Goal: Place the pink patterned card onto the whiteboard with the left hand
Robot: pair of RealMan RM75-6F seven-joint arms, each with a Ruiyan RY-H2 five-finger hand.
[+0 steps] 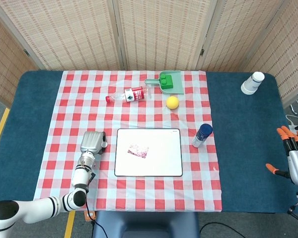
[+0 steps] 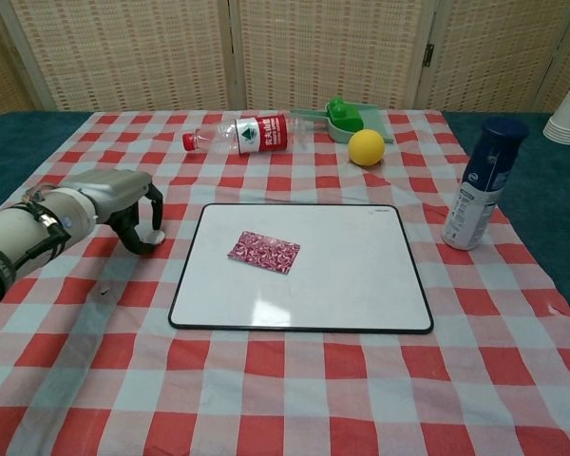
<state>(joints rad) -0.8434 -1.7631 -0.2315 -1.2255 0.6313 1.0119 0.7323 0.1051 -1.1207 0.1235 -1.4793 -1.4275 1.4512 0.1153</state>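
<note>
The pink patterned card (image 1: 138, 150) (image 2: 264, 252) lies flat on the left half of the whiteboard (image 1: 164, 163) (image 2: 361, 285), nothing touching it. My left hand (image 1: 91, 142) (image 2: 123, 201) rests on the checkered cloth just left of the board's left edge. Its fingers arch downward with a gap to the thumb and hold nothing. My right hand (image 1: 294, 152) shows only in the head view, at the far right edge beyond the table, its orange-tipped fingers spread and empty.
Behind the board lie a plastic water bottle (image 2: 242, 134) on its side, a yellow ball (image 2: 366, 147) and a green dustpan (image 2: 340, 116). A blue spray can (image 2: 483, 183) stands right of the board. White stacked cups (image 1: 252, 83) sit at the far right corner.
</note>
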